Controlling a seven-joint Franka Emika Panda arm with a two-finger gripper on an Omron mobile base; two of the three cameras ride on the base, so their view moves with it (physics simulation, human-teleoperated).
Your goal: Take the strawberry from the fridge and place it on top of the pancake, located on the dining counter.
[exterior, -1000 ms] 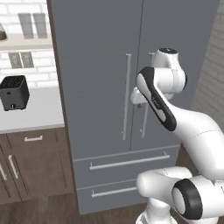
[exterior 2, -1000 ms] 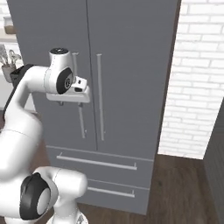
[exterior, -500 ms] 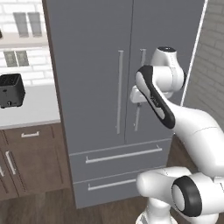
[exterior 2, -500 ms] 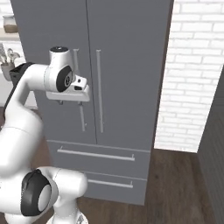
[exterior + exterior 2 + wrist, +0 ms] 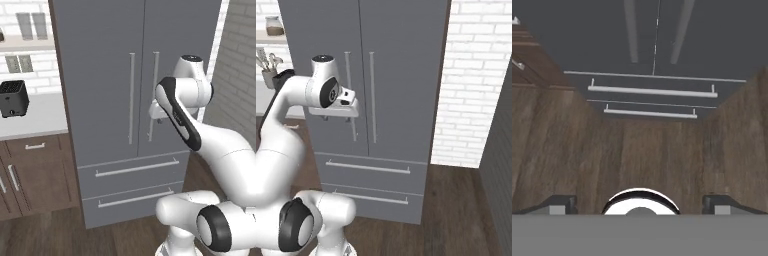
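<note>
Hand view: released pincer [image 5: 640,207] points at the floor; tall matte-grey two-door fridge [image 5: 657,30], shut, lies at twelve o'clock, its long thin upright handles [image 5: 132,97] near; strawberry presumably inside.

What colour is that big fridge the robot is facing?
Matte grey; the fridge shows best in the left base view.

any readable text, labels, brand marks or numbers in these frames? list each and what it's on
None readable.
The fridge doors and drawers are plain grey, no badge or label.
The black toaster on the worktop shows no legible marking.
The jar on the shelf has no label I can make out.
</note>
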